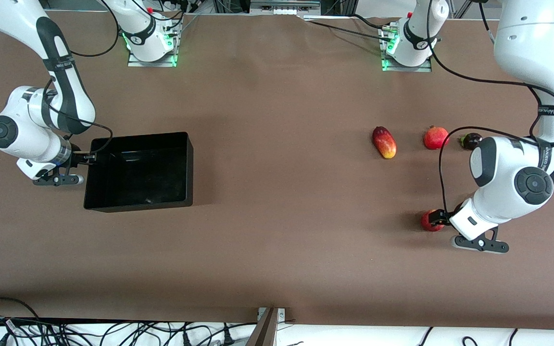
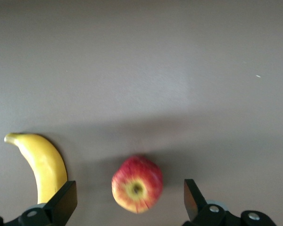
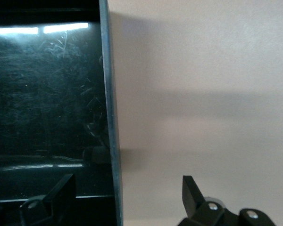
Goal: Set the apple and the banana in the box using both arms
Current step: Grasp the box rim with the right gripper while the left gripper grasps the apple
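The right gripper (image 1: 84, 157) hangs at the box's (image 1: 138, 206) end wall, the one toward the right arm's end of the worktop (image 1: 277, 250); in the right wrist view its jaws stand wide apart astride that wall (image 3: 111, 141), one finger (image 3: 61, 193) over the glossy black inside and the other (image 3: 192, 193) over bare worktop. The box looks empty. Toward the left arm's end lie an elongated red-yellow fruit (image 1: 384, 142), a smooth red fruit with a crown tip (image 1: 435, 137) and a small dark fruit (image 1: 471, 141), side by side in a row. Nearer the front camera than these, the apple (image 1: 430, 221) rests on the worktop, partly hidden under the left arm. The left gripper (image 2: 130, 200) is over the apple (image 2: 137, 184), jaws wide apart with the apple between them, its dimpled top facing up and neither finger touching it. The banana (image 2: 43, 165) lies just beside the apple on the worktop, seen only in the left wrist view, its end hidden by one finger (image 2: 63, 202).
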